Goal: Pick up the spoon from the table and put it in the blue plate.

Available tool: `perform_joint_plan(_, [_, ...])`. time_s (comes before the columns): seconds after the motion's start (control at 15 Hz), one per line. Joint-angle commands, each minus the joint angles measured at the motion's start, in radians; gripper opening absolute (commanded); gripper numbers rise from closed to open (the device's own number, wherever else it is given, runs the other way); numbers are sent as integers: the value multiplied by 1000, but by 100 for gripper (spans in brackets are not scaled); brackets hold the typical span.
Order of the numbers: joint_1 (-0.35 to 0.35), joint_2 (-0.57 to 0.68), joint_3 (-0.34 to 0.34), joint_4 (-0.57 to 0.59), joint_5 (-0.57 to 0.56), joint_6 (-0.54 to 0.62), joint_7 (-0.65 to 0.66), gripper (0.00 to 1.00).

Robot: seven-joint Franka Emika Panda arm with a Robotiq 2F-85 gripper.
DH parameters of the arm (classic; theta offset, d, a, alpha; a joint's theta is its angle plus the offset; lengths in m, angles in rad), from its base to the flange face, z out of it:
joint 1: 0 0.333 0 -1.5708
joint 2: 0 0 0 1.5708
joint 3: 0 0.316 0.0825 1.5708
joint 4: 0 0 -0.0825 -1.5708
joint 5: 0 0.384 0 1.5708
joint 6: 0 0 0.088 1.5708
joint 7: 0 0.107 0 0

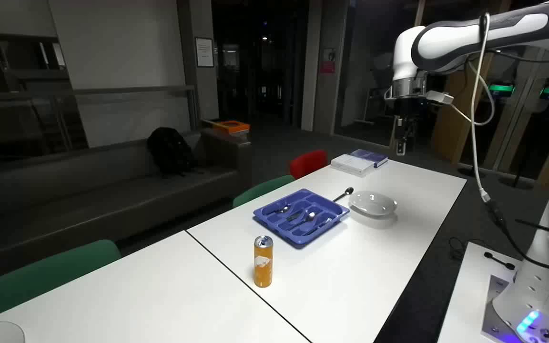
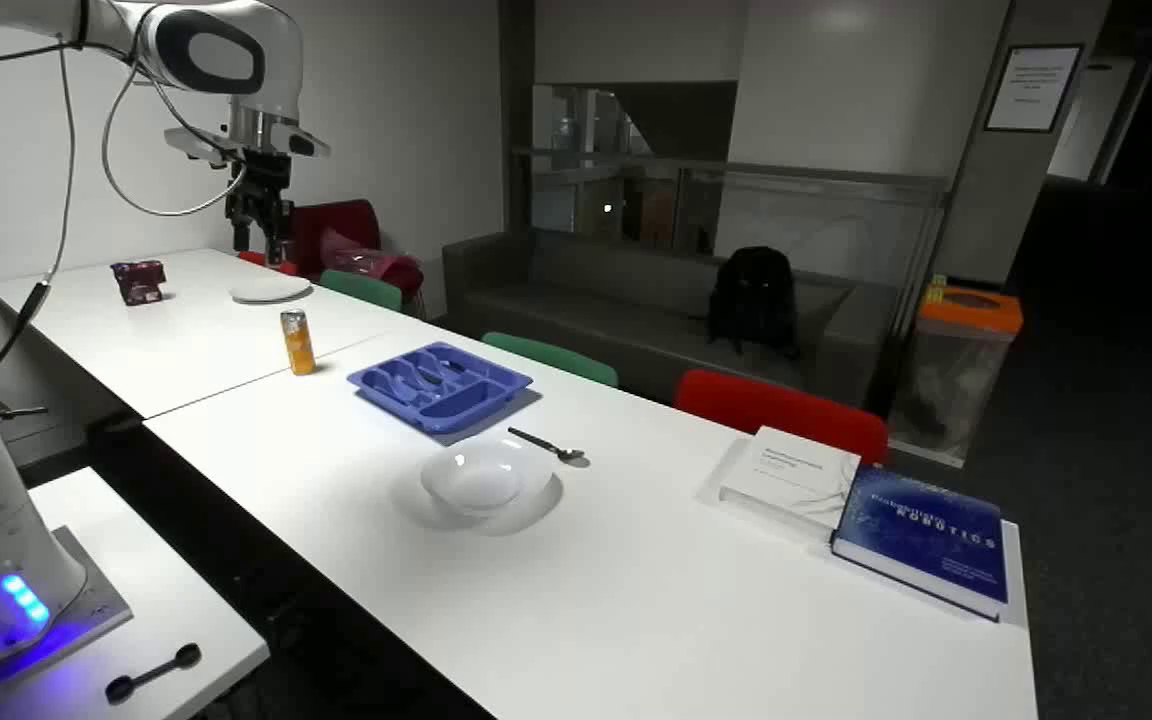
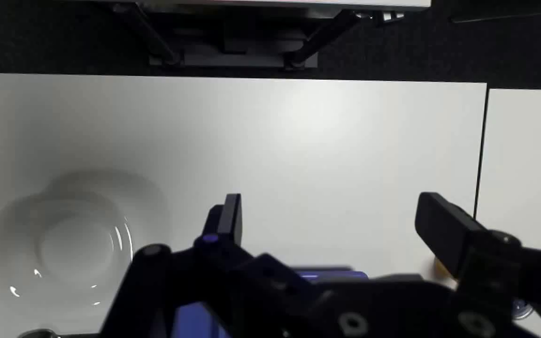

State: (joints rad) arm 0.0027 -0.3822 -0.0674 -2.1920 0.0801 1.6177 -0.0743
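Observation:
The black-handled spoon (image 1: 343, 194) lies on the white table between the blue plate (image 1: 323, 204) and a white bowl; an exterior view also shows the spoon (image 2: 548, 445) with its bowl end away from the tray-like plate (image 2: 461, 402). Several pieces of cutlery rest in the plate's compartments. High above the table, my gripper (image 2: 260, 245) hangs pointing down, well apart from both. In the wrist view the gripper (image 3: 329, 206) stands wide open, with bare table seen between its fingers. There, it hides most of the blue plate (image 3: 194, 323), and only the spoon's end (image 3: 39, 333) shows at the lower edge.
The white bowl (image 2: 481, 480) stands beside the spoon. An orange can (image 1: 263, 262) stands upright near the table seam. A white book (image 2: 791, 475) and a blue book (image 2: 921, 535) lie at one end; a white dish (image 2: 271, 289) and a dark red packet (image 2: 139, 282) are towards the opposite end.

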Motion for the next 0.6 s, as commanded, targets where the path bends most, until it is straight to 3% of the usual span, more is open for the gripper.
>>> perform_joint_plan(0.0, [-9, 2, 7, 2, 2, -2, -3, 100])
perform_joint_plan(0.27, [-9, 2, 7, 2, 2, -2, -3, 100])
perform_joint_plan(0.53, [-13, 87, -2, 81, -9, 79, -29, 100])
